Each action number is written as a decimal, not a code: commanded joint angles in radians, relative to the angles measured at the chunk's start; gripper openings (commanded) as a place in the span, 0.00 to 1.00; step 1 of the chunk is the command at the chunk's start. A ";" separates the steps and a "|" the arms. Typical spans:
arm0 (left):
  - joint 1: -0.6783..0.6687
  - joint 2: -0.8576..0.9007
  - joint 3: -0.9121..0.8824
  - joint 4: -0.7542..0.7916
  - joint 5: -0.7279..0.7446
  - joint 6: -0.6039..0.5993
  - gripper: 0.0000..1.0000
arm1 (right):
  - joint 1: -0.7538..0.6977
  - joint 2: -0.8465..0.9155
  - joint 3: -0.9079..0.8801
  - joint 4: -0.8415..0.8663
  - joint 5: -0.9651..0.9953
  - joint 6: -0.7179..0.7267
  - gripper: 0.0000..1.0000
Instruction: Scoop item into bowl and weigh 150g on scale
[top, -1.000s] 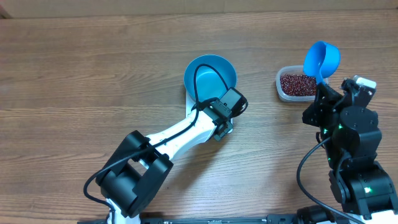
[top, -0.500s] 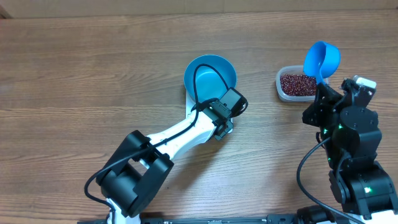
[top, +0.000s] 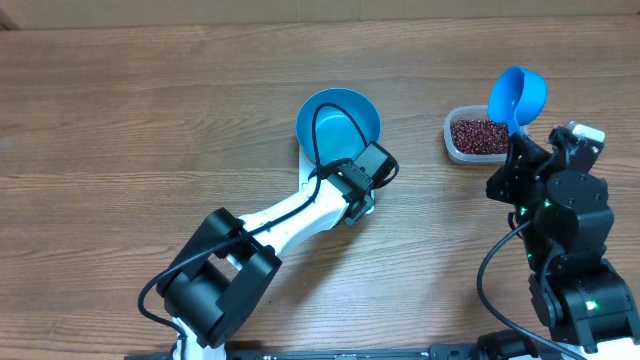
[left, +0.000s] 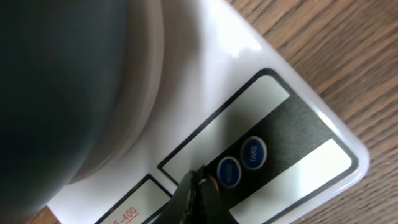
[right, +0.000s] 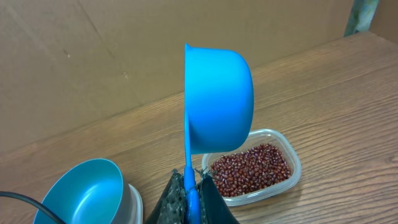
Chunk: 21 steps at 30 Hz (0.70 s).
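The beans lie in the clear tub, and the blue bowl sits empty on the scale. The left gripper, its jaws pinched shut on nothing, pokes by the scale's blue buttons, likely to set it to zero. The right gripper squeezes the handle of the empty scoop above the tub, and next it should dip into the beans.

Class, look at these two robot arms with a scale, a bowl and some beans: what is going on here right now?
The left gripper, shut, points its tip at the two blue buttons on the scale; whether it presses one is unclear. The blue bowl sits on the scale, no beans showing inside. The right gripper is shut on the handle of the blue scoop, held empty above the clear tub of beans.
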 joint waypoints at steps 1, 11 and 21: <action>0.002 0.025 0.039 -0.053 -0.063 -0.018 0.04 | -0.005 -0.002 0.034 0.007 0.000 -0.008 0.04; -0.004 -0.161 0.275 -0.208 0.078 -0.064 0.04 | -0.005 -0.002 0.034 -0.027 0.001 -0.008 0.04; 0.235 -0.365 0.280 -0.468 0.413 0.115 0.04 | -0.005 -0.002 0.034 -0.057 0.001 -0.009 0.04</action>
